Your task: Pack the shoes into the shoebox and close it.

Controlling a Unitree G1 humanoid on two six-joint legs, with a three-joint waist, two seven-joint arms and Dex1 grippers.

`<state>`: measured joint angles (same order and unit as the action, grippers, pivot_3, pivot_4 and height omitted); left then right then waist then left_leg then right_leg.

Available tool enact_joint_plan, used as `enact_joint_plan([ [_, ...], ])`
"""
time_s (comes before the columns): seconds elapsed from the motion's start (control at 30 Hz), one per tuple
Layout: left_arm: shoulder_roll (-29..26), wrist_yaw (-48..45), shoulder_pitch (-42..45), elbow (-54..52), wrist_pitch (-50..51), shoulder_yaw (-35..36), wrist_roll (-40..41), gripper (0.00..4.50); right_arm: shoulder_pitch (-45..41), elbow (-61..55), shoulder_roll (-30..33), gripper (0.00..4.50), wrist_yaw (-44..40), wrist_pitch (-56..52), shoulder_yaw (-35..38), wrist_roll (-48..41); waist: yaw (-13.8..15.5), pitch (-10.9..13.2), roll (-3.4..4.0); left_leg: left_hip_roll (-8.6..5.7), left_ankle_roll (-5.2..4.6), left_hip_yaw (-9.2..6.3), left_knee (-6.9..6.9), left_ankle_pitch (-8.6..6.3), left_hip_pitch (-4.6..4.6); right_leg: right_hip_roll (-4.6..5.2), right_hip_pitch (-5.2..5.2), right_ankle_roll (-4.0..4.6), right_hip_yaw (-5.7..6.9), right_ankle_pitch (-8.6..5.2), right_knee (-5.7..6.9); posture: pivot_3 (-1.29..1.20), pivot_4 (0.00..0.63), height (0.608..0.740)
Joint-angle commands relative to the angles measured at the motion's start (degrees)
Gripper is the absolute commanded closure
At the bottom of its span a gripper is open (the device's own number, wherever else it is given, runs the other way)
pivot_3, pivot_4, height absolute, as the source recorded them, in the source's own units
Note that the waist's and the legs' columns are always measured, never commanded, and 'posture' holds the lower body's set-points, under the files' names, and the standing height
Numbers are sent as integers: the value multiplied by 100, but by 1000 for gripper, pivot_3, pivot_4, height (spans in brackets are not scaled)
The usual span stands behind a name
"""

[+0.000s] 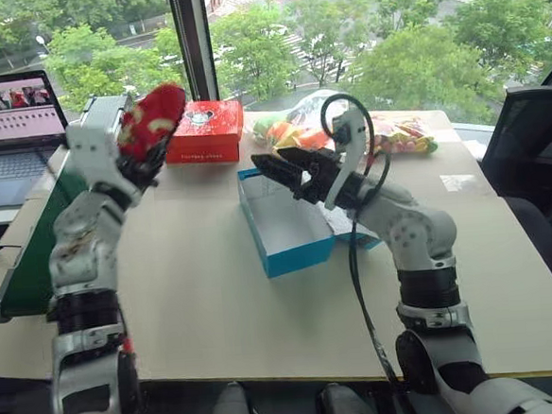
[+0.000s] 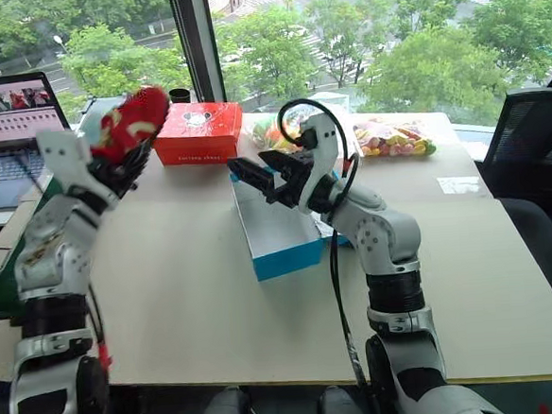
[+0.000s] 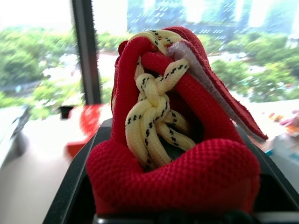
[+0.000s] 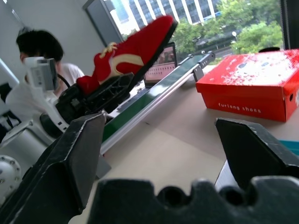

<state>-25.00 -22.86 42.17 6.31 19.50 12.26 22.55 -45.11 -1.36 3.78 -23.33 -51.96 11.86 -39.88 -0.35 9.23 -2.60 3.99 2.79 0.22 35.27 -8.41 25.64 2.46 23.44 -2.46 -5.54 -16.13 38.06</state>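
A red shoe (image 1: 153, 116) with yellow-gold marks and yellow laces is held up in the air at the left of the table, with my left gripper (image 1: 147, 150) shut on it. In the left wrist view the shoe (image 3: 177, 172) sits squeezed between the black fingers (image 3: 74, 186). The blue shoebox (image 1: 298, 255) lies open in the middle of the table, white inside, with nothing seen in it. Part of its lid is hidden under my right arm. My right gripper (image 1: 278, 171) hovers open above the box's far end, pointing left toward the shoe (image 4: 133, 49).
A red box (image 1: 204, 131) with a white emblem lies at the table's far edge, beside clear bags of colourful toys (image 1: 399, 140). A laptop (image 1: 9, 121) and a long green-topped device (image 1: 38, 257) line the left side. A black chair (image 1: 537, 151) stands right. A person (image 4: 37, 53) sits behind.
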Motion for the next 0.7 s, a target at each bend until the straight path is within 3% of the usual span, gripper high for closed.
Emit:
enact_joint_plan([
  [0.03,507,267,132,-955,548,-368,273,2012,-218,26,-15,0,539,-729,492,-676,-74,0,1,0,0,0,-1,0,-3,0,0,0,-1,0,3,0,150,739],
  [0.2,809,111,40,-1484,933,-907,210,2012,-383,101,-252,0,1113,-929,1276,-1633,-144,0,2,-2,-2,-5,0,1,-3,-1,0,-1,-2,0,2,0,150,739],
  [0.37,887,205,248,-1547,1180,-839,348,2012,-740,244,-418,0,1939,-714,2045,-2785,-217,1,4,-3,-4,-8,-1,2,-3,-1,-1,-1,-2,-1,2,0,150,739],
  [0.7,1171,252,216,-1777,1349,-932,347,2012,-690,146,-267,0,2372,-560,1769,-3246,-219,2,5,-6,-5,-14,-1,3,-1,0,-8,-2,1,-1,-5,0,150,739],
])
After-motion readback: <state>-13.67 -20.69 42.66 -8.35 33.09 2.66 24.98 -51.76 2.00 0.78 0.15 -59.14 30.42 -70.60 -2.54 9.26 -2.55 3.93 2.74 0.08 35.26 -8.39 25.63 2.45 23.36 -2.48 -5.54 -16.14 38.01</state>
